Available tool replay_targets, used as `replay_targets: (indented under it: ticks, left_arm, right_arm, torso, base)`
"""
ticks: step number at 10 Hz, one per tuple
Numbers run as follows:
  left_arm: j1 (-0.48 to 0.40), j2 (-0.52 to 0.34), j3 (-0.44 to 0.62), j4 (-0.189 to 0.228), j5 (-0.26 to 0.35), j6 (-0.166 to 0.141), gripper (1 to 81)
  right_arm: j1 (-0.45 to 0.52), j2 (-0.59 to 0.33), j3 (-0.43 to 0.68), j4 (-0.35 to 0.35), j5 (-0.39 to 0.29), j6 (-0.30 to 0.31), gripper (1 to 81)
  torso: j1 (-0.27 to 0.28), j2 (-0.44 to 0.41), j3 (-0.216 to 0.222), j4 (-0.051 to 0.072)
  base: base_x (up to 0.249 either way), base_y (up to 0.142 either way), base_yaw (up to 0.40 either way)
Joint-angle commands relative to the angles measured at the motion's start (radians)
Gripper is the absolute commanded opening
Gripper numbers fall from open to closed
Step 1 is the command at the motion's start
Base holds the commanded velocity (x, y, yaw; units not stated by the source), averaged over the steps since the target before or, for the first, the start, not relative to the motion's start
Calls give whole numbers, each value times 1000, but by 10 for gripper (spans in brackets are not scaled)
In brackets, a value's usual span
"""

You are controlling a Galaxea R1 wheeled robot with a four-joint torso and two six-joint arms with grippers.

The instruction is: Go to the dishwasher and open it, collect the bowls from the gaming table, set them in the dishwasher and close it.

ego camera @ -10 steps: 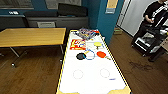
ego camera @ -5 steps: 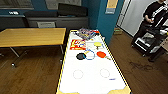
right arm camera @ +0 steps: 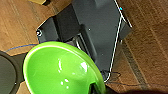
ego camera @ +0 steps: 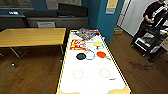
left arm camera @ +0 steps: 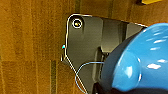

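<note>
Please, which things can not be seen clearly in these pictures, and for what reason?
- Left wrist view: the blue bowl is cut off by the picture's edge; what grips it is hidden.
- Right wrist view: the green bowl is cut off by the edge; its grip is not clear.
- Head view: the round black, red-orange and yellow things on the gaming table are blurred; bowls or flat discs, cannot tell.
- Head view: the person is cut off by the edge.

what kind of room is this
Probably an office break or games room: a white-topped gaming table with coloured bowls on it, a plain wooden table beside it, and wood flooring.
</note>
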Motion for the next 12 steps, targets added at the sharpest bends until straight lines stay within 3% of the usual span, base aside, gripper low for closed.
replay_targets:
  ticks: [1, 6, 8, 12]
  left_arm:
    - [14, 22, -32, -1, -28, 3, 10]
    - [121, 91, -84, -4, -38, 14, 10]
    - [170, 158, -199, -5, -43, 52, 10]
    - [228, 250, -361, -5, -40, 65, 10]
  right_arm:
    - [14, -32, 12, -5, -65, -6, 10]
    - [19, -13, -52, 6, -108, 7, 10]
    - [19, 13, -95, 6, -122, 7, 10]
    - [30, 46, -164, 10, -179, 8, 10]
  torso:
    - [0, 0, 0, 0]
    - [0, 0, 0, 0]
    - [0, 0, 0, 0]
    - [-1, 0, 0, 0]
  base:
    - [0, 0, 0]
    - [0, 0, 0]
    - [0, 0, 0]
    - [0, 0, 0]
